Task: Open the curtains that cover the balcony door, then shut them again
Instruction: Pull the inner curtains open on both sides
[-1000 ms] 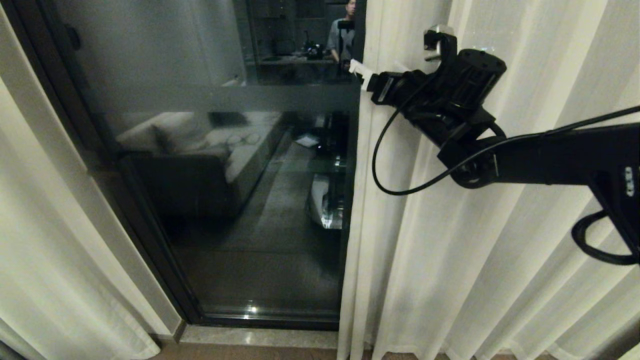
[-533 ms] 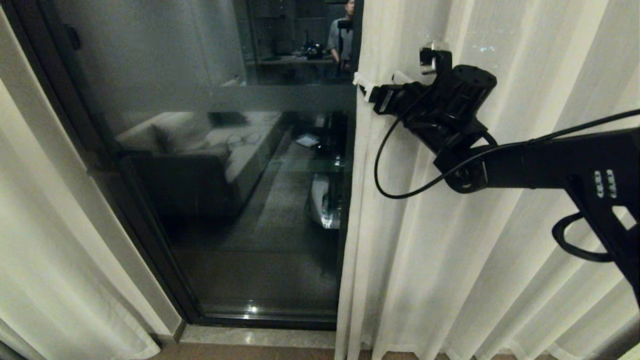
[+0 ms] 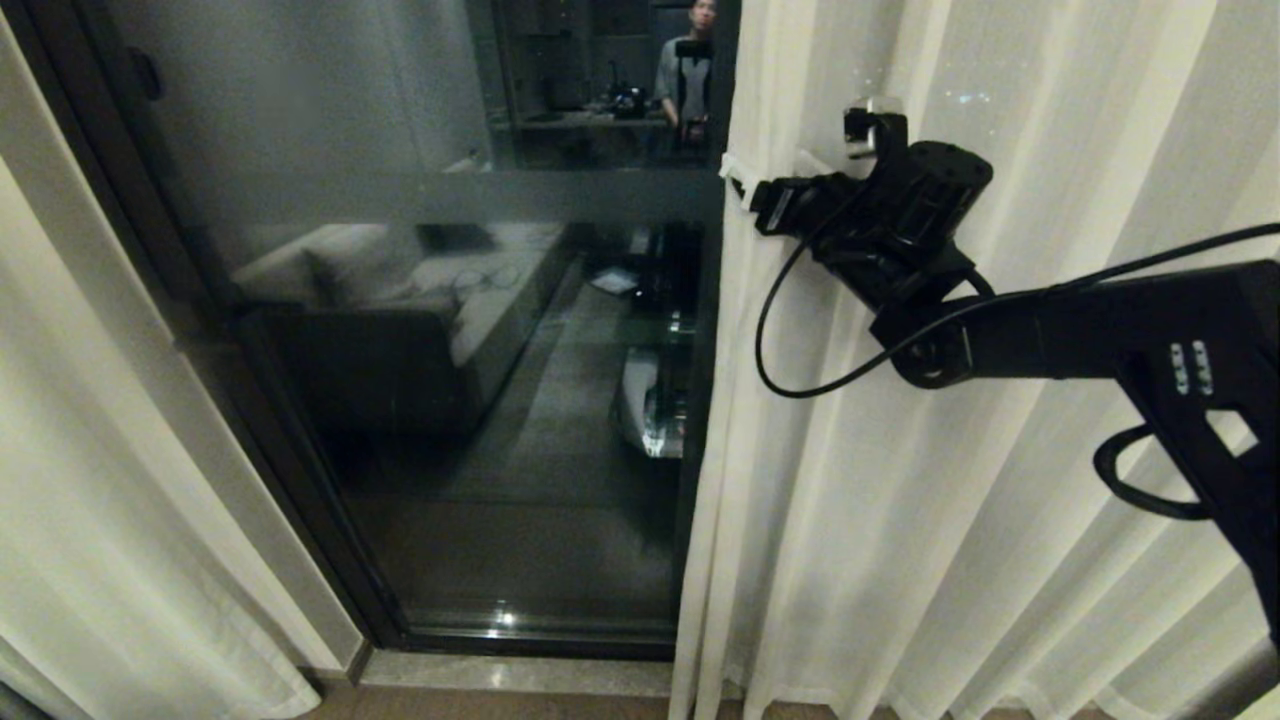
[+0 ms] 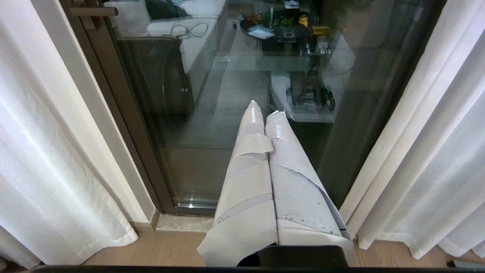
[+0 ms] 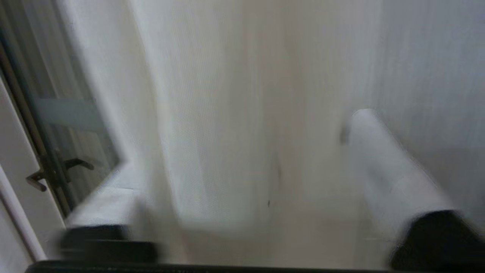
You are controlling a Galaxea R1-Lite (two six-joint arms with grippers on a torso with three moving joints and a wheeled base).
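Curtains (image 3: 950,480) hang parted, the right panel's leading edge running straight down beside the exposed glass of the balcony door (image 3: 450,350), the left panel (image 3: 90,480) pulled well clear past the dark frame. Right gripper (image 3: 765,175) is up high at that leading edge, fingers (image 5: 382,167) spread wide with the fabric fold between them, not pinched. Left gripper (image 4: 265,113) sits low and central before the glass, its fingers pressed together, bare door showing wide on both sides.

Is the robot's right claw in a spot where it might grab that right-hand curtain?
Probably yes: the right gripper stands open at the right curtain's inner edge, fabric between its fingers, nothing blocking.
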